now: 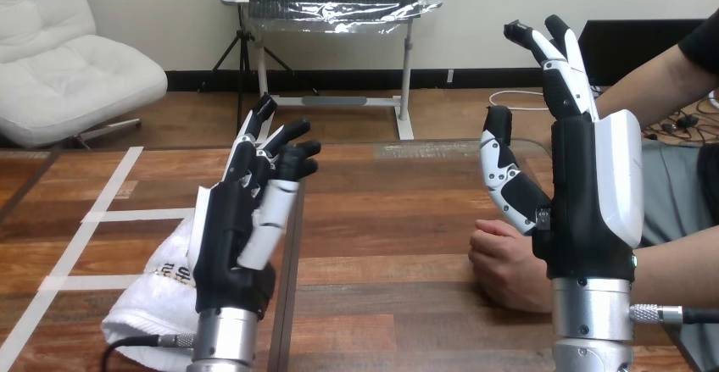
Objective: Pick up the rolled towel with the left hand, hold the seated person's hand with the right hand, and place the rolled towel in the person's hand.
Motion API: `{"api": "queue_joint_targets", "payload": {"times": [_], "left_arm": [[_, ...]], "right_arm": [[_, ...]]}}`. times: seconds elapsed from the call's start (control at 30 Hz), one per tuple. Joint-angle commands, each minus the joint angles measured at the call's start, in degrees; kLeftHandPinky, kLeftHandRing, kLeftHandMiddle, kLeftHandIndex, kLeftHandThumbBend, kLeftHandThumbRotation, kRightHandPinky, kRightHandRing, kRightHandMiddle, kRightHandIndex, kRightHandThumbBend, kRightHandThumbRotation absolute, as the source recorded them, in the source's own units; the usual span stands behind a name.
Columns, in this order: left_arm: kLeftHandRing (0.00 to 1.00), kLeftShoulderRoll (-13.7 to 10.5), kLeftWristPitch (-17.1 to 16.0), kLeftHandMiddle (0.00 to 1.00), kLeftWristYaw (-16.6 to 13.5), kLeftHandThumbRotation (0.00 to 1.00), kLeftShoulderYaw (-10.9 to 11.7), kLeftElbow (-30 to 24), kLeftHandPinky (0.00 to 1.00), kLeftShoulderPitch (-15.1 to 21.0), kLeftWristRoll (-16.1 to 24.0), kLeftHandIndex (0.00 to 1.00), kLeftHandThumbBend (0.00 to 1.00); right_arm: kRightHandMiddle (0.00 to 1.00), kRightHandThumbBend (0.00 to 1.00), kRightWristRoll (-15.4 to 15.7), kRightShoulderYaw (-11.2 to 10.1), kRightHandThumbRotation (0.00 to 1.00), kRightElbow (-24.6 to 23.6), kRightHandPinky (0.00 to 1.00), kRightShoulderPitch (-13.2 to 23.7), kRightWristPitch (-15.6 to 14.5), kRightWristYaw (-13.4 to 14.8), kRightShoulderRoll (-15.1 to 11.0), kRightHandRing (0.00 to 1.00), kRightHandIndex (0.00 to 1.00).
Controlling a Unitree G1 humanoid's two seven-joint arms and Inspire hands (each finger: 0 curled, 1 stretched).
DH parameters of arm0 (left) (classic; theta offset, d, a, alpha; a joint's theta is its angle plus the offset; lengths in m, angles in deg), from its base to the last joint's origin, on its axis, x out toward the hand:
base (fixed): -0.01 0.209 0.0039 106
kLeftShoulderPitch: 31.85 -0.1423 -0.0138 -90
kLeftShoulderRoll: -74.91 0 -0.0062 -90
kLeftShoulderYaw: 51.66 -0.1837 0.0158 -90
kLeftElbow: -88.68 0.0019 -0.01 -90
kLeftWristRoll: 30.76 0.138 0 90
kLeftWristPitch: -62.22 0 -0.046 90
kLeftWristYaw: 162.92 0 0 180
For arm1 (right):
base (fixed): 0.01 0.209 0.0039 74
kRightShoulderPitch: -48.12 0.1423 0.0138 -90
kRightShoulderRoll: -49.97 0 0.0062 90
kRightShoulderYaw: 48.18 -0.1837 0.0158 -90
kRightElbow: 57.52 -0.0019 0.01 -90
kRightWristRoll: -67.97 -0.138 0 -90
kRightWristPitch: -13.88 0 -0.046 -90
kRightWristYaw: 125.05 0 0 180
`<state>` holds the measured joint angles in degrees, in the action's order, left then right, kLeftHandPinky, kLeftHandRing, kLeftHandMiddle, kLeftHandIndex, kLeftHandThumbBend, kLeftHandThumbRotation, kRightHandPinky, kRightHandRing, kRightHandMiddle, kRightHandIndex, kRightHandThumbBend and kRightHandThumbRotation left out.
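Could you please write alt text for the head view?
The robot's left hand hovers open over a rolled towel on the wooden table; its right hand stands open beside the person's hand, resting on the table.

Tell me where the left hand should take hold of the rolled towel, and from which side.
Round the middle of the rolled towel, coming down from above. It lies flat on the table, a soft thick roll, so the left hand, raised over its right part, can probably close fingers and thumb across its width.
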<state>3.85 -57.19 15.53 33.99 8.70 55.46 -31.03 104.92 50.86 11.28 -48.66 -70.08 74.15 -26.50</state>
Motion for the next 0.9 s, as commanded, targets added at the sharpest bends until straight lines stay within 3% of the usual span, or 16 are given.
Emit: {"api": "queue_joint_targets", "payload": {"times": [0.0,0.17,0.27,0.5,0.87], "left_arm": [[0.8,1.9,3.7,0.83,-16.2,0.42,-1.3,-9.8,0.77,-0.1,26.7,0.9,0.55],[0.82,0.6,6.7,0.84,-24.8,0.31,-2.1,-11.6,0.78,-0.1,38.7,0.89,0.62],[0.83,0.1,9.3,0.86,-28.2,0.26,-2.6,-12.7,0.77,0.0,43.6,0.88,0.68],[0.84,-0.2,13.8,0.87,-31.6,0.27,-2.9,-14.0,0.8,0.5,49.1,0.88,0.72],[0.82,-0.5,23.3,0.86,-33.7,0.31,-3.1,-15.8,0.8,1.8,57.3,0.88,0.75]], "right_arm": [[0.98,0.07,0.0,-0.3,0.0,-2.3,0.88,2.4,0.2,-0.4,0.3,0.95,0.87],[0.98,0.07,0.0,-0.3,0.0,-2.1,0.88,2.3,0.3,-0.3,0.3,0.95,0.87],[0.98,0.07,0.3,-0.3,0.0,-2.1,0.88,2.3,0.1,-0.3,0.3,0.95,0.87],[0.98,0.08,0.2,-0.3,0.0,-1.8,0.88,2.3,0.2,-0.2,0.3,0.94,0.87],[0.98,0.08,-0.2,-0.2,0.0,-1.4,0.88,2.2,0.8,-0.2,0.2,0.94,0.87]]}}
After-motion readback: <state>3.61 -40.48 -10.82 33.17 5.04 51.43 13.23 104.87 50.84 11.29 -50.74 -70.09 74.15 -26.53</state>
